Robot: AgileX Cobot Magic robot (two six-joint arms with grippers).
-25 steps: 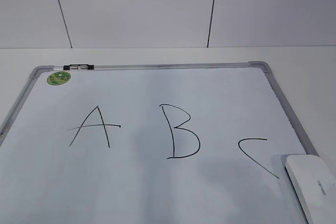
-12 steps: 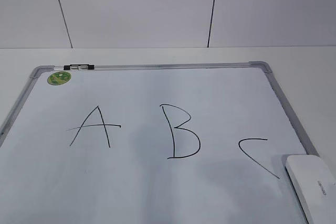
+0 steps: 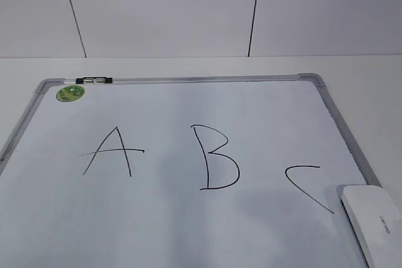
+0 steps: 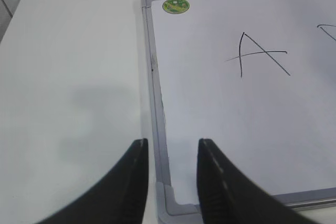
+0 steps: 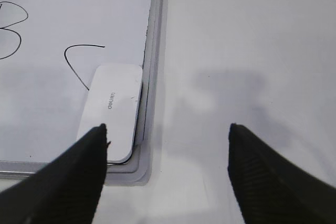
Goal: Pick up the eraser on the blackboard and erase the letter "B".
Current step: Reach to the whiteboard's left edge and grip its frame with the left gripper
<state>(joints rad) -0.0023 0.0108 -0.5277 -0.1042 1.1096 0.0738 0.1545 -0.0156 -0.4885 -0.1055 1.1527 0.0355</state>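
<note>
Table [image 3: 364, 70] carries the blackboard [image 3: 188, 101], with the letter "B" [image 3: 217, 158] at its centre between the "A" [image 3: 113, 152] and the "C" [image 3: 308, 186]. Toward 4 o'clock the eraser [image 3: 374, 221] lies on the board's corner against the frame. Left gripper [image 4: 170, 169] hovers over the near-left corner with fingers slightly parted, while the right gripper [image 5: 165, 153] has its fingers spread wide, empty.

1. A white counter [image 3: 188, 66] spreads out beyond the frame on every side shown.
2. A white panelled wall [image 3: 163, 10] stands behind it, split by two thin dark vertical seams.
3. A black letter "A" [image 3: 112, 151] is hand-drawn at the left.
4. A black letter "C" [image 3: 306, 186] sits at the right.
</note>
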